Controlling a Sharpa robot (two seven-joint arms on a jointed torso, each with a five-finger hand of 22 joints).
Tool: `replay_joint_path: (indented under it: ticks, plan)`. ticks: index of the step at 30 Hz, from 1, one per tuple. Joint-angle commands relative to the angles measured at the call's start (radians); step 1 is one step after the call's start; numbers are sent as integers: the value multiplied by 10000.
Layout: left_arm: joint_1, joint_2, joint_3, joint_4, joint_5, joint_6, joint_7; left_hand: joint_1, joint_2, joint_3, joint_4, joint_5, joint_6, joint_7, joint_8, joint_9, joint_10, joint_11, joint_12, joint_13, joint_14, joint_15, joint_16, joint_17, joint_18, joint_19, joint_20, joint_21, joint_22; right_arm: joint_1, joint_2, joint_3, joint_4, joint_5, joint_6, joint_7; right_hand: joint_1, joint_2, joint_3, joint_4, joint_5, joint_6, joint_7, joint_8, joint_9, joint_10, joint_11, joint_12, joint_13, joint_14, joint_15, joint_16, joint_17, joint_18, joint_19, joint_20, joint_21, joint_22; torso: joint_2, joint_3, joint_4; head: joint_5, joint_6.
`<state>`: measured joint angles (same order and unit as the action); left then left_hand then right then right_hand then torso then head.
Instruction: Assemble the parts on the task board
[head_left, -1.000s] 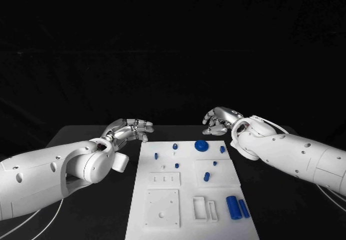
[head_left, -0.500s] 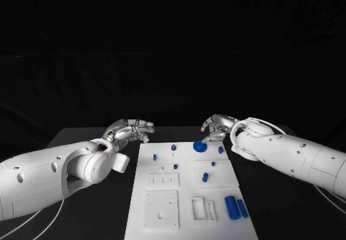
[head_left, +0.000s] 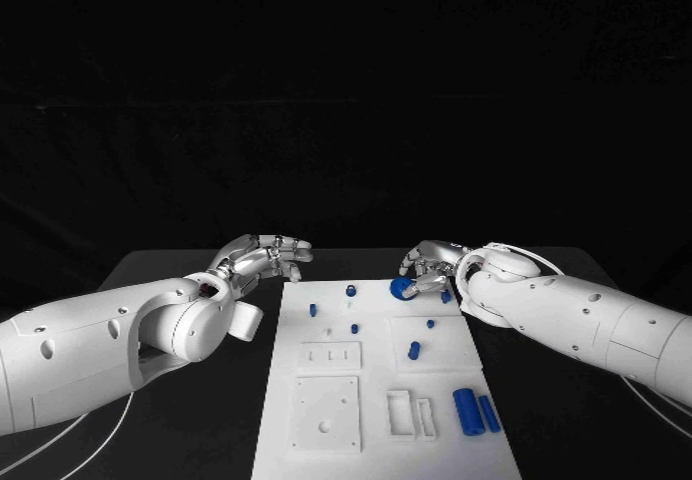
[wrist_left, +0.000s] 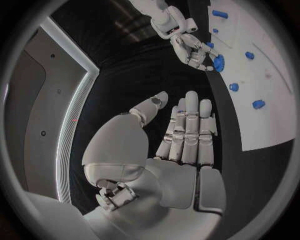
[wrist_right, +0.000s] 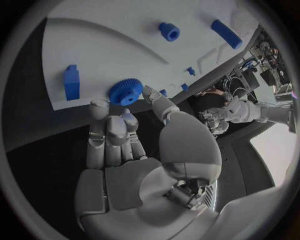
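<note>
The right hand (head_left: 428, 267) sits at the far right corner of the task board (head_left: 378, 420), its fingertips (wrist_right: 99, 106) gathered at the blue gear (head_left: 402, 288). In the right wrist view the fingers and thumb reach the toothed rim of the gear (wrist_right: 125, 93) from one side, and whether they pinch it or merely touch it cannot be told; the gear appears to lie on the board, not lifted. The step in hand looks to be the grasp of this gear. The next move probably calls for closing firmly on the rim and lifting it straight, so that the teeth do not slip out of the fingers, then carrying it to its seat on the board.

The left hand (head_left: 263, 258) hovers just off the board's far left corner, fingers loosely together and stretched forward, holding nothing; the left wrist view shows its empty palm (wrist_left: 181, 165).

Close by the gear lie a small blue piece (head_left: 444, 297) under the right wrist and a blue peg (head_left: 349, 292) toward the middle of the far edge; either could be knocked as the gear is taken. Further in stand more small blue parts (head_left: 414, 351), and two blue cylinders (head_left: 475, 411) lie side by side near the right near edge, well apart from the hand. White recessed blocks (head_left: 326, 414) occupy the near part of the board.
</note>
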<state>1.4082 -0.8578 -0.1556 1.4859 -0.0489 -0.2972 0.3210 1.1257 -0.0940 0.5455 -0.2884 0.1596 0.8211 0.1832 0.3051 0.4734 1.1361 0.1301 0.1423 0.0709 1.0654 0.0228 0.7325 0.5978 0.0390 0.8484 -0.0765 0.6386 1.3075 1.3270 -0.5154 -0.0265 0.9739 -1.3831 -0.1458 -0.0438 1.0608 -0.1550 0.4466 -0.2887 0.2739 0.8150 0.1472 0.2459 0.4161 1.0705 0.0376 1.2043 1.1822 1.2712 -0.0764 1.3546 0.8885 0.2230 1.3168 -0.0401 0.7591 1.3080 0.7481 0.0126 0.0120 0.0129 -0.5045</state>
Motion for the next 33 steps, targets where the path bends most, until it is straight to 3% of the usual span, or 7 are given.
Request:
replay_joint_path:
  ticks: [1,9,12,18,22,27,33]
  plan:
    - [10,22,8,14,25,174,138,-62,-47,2,48,-22,-68,-7,-59,12,-34,14,-65,6,-89,14,57,-14,238,-60,16,53,156,-32,46,3,-109,-147,164,-9,-25,116,15,-1,-67,106,44,66,14,87,1,56,15,-42,34,21,22,388,-27,-54,76,242,5,16,-2,20,-15]
    - [10,25,8,11,23,181,136,-65,-46,2,46,-23,-71,-7,-61,13,-38,14,-68,6,-91,15,59,-19,239,-62,15,55,155,-41,37,3,-224,-151,161,-29,-18,193,75,10,-107,120,50,75,11,60,6,66,-20,-43,39,-2,59,388,-58,-42,122,236,-5,-2,-12,21,-47]
    - [10,25,8,15,22,181,144,-66,-47,1,45,-23,-72,-7,-62,13,-39,14,-68,6,-92,15,60,-20,239,-64,15,55,155,-41,-43,3,-51,-152,261,-16,-2,245,140,9,-168,154,51,94,14,65,7,89,-30,-37,41,-16,88,388,-75,-38,154,232,-9,-1,-14,87,-83]
    - [11,15,8,31,22,178,137,-68,-47,1,44,-23,-73,-6,-62,14,-40,15,-69,6,-93,15,62,-23,239,-65,15,57,154,-55,11,3,-97,-163,340,-10,80,380,524,24,-668,295,34,159,11,75,-8,155,-105,-11,27,-84,203,388,-131,-19,268,217,-2,-2,-16,113,-147]
    - [11,0,8,13,21,171,118,-70,-45,1,44,-23,-75,-6,-63,14,-43,15,-70,5,-93,16,64,-25,240,-66,16,58,154,-55,-5,3,-98,-163,331,-29,117,459,901,63,-1278,367,41,185,-1,44,-1,159,-182,9,34,-139,262,388,-160,-6,308,205,-1,4,0,106,-196]
    - [11,-24,8,9,21,169,122,-73,-50,-1,43,-23,-78,-5,-65,15,-45,16,-72,5,-95,16,65,-27,240,-68,16,59,153,-56,38,3,-121,-163,358,-35,31,412,966,67,-1307,382,47,187,-10,43,3,176,-204,20,37,-159,290,388,-162,2,334,205,-10,-12,-2,111,-232]
    - [11,5,8,-2,21,187,118,-88,-55,-7,48,-31,-80,-3,-66,16,-47,18,-73,5,-98,18,68,-32,239,-71,18,61,152,-83,130,3,-231,-163,412,-37,-6,406,980,68,-1311,388,50,188,-13,47,6,185,-210,26,40,-164,302,388,-161,2,345,205,-5,2,-11,123,-235]
